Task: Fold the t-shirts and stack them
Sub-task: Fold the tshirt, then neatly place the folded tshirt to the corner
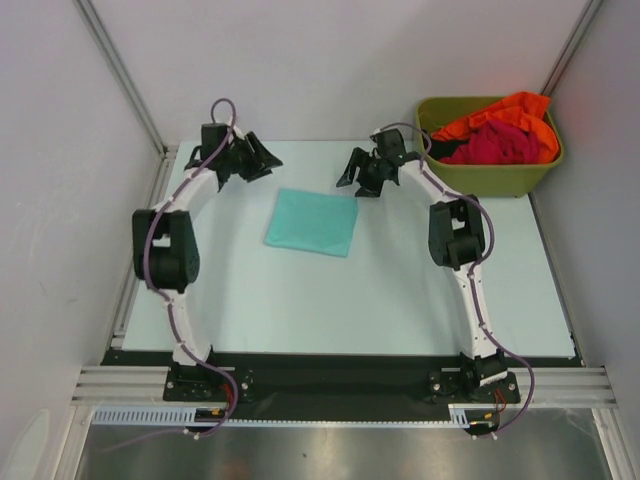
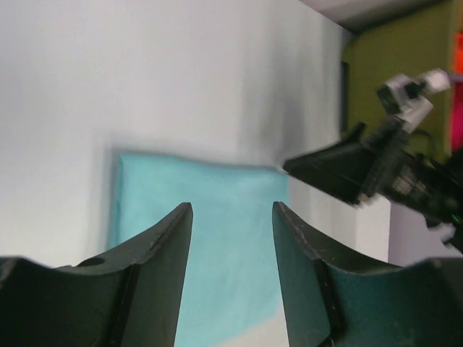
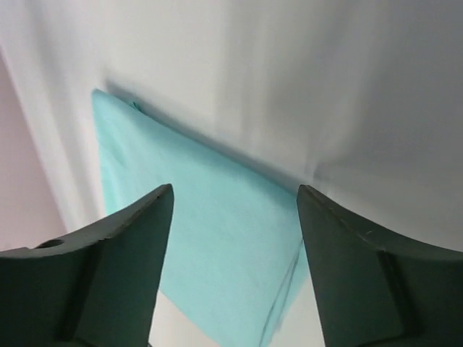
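Both claws are held apart and empty, the left claw (image 2: 231,210) less widely than the right claw (image 3: 235,191). On the desk (image 1: 350,300), the bin (image 1: 490,180) is heaped with the orange t-shirt (image 1: 510,108) and magenta t-shirt (image 1: 495,145), unfolded. Only the teal t-shirt (image 1: 312,222) is laid folded between the claws, so roughly a third is judged done.

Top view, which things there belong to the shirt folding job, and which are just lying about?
Job: teal shirt, folded on the table; orange shirt and red shirt, heaped in the bin.
Just there: bin, table.
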Robot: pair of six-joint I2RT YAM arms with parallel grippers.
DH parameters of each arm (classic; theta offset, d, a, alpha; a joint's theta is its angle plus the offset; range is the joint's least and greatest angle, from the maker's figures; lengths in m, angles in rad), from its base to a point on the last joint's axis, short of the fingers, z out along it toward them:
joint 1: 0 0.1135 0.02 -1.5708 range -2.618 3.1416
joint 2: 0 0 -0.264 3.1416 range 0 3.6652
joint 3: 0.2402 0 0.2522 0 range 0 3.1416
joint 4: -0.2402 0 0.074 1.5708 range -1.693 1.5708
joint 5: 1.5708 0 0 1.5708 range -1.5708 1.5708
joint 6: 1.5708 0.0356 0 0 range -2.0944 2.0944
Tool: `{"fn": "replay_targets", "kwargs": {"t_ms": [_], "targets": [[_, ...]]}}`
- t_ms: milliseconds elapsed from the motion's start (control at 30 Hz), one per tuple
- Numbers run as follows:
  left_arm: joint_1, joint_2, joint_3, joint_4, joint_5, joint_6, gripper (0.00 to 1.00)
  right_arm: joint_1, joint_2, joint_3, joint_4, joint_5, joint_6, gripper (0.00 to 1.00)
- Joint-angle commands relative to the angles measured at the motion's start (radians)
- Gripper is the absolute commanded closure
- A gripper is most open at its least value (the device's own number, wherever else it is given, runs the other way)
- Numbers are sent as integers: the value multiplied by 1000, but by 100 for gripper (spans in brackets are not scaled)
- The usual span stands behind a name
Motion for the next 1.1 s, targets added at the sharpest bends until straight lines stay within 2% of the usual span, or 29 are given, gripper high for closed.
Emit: {"fn": "replay_targets", "kwargs": {"t_ms": [0, 33, 67, 133, 167, 200, 300, 433, 533, 867, 1067], "targets": [[-37, -301, -202, -98, -25, 116, 46, 29, -154, 31, -191, 135, -116, 23], [-45, -409, -268, -86, -22, 116, 46, 30, -170, 8, -243, 151, -125, 19], [-54, -472, -397, -77, -18, 113, 46, 30, -186, -12, -255, 161, -133, 18], [-83, -577, -518, -60, -8, 92, 46, 26, -237, -95, -257, 162, -156, 15], [-94, -690, -575, -55, -8, 82, 46, 18, -246, -112, -258, 150, -156, 14], [-112, -738, -678, -51, -8, 75, 46, 13, -250, -123, -261, 130, -154, 14], [-123, -914, -809, -69, -4, 61, 45, 10, -242, -134, -291, 138, -179, 12], [-120, -1048, -844, -201, -19, 104, 45, 7, -187, -114, -285, 103, -214, 14], [-122, -1110, -866, -226, -22, 95, 44, 7, -145, -78, -278, 93, -239, 15], [-122, -1125, -893, -239, -30, 72, 44, -2, -75, -69, -217, 17, -234, 19], [-120, -1117, -899, -226, -22, 59, 44, 12, -55, -72, -189, -17, -202, 30]]}}
